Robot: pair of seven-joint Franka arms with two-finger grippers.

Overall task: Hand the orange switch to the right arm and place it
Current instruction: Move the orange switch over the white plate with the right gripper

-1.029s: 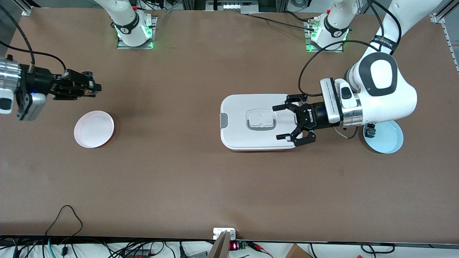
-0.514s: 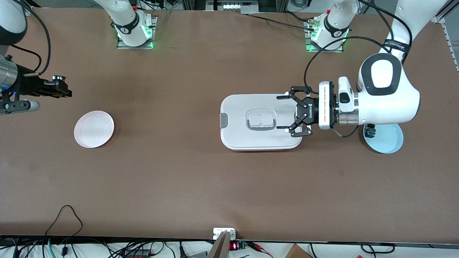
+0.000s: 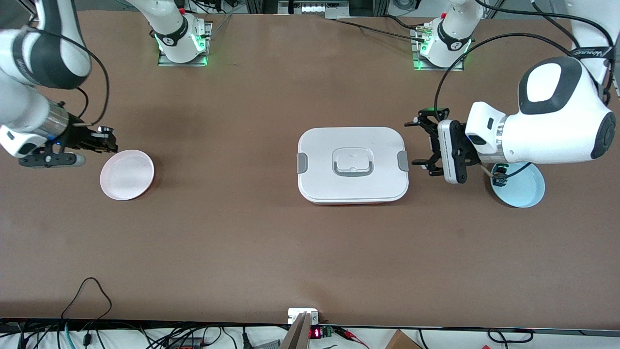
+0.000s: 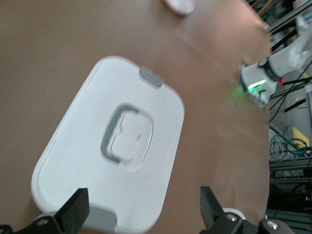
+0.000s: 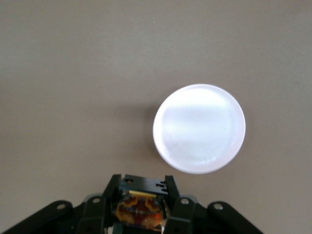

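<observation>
We see the right arm reaching in low from the table's nine o'clock edge, its forearm sloping down and its wrist turned toward the table's middle. The right gripper (image 3: 110, 141) hangs over bare table at about ten o'clock of the pink plate (image 3: 127, 174), just outside the rim. Its slim fingers are clenched on the orange switch (image 5: 140, 214), which in the right wrist view sits pinched between the fingertips with the plate lying empty ahead of it. The left arm folds in from the three o'clock end, elbow high and forearm level. The left gripper (image 3: 420, 145) points toward the white lidded box (image 3: 352, 165) and hovers over the strip of table between that box and the blue plate (image 3: 528, 194). Its claw fingers (image 4: 75, 212) are spread wide with nothing between them. A small dark switch (image 3: 499, 180) lies in the blue plate near the rim at nine o'clock. The box sits at the centre of the brown table (image 3: 310, 252), shut, with a grey latch at each end. Both arm bases (image 3: 181, 43) glow green at twelve o'clock, and loose cables (image 3: 87, 291) trail along the six o'clock edge.
</observation>
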